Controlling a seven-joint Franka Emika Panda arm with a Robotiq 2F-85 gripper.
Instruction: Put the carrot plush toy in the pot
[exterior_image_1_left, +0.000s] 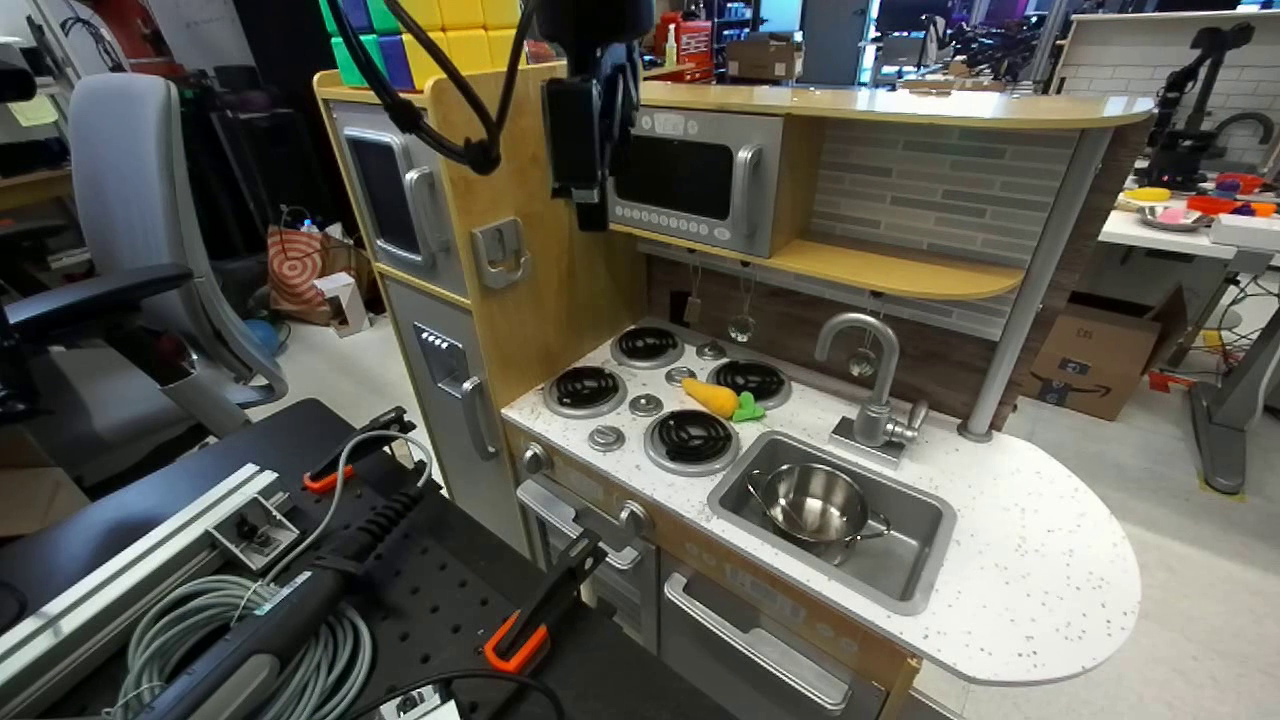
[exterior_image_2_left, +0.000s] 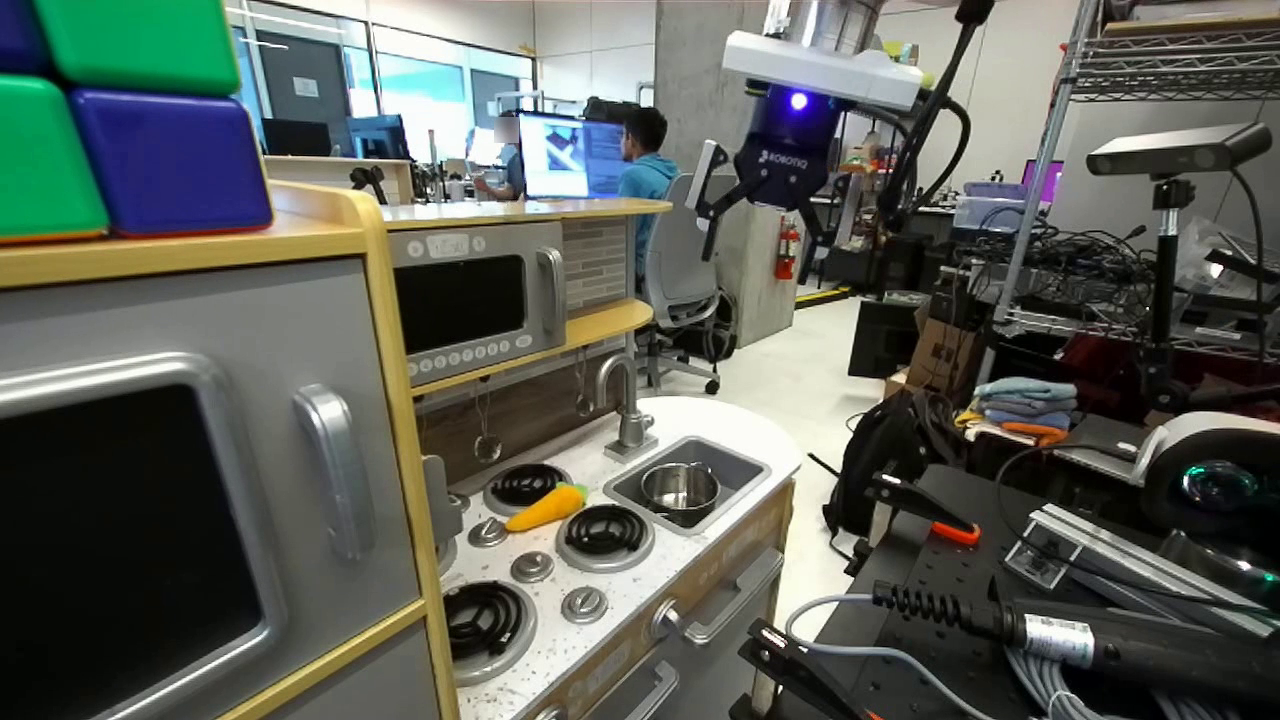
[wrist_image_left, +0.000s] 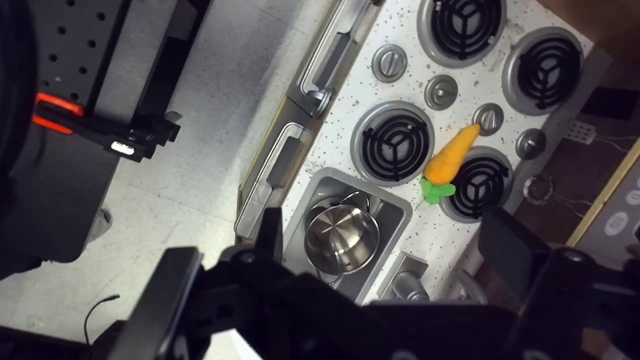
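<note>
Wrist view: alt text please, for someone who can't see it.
An orange carrot plush toy with a green leafy end lies between two black stove burners, overlapping one in this view. Lower left of it, a shiny silver pot sits in a grey sink, and the open gripper, holding nothing, shows along the bottom.

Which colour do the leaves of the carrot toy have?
The leaves are bright green; the wrist view shows them best.

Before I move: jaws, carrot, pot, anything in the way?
Jaws open, empty. Carrot plush toy lying on stovetop. Pot in sink. Faucet beside sink may crowd the drop.
</note>
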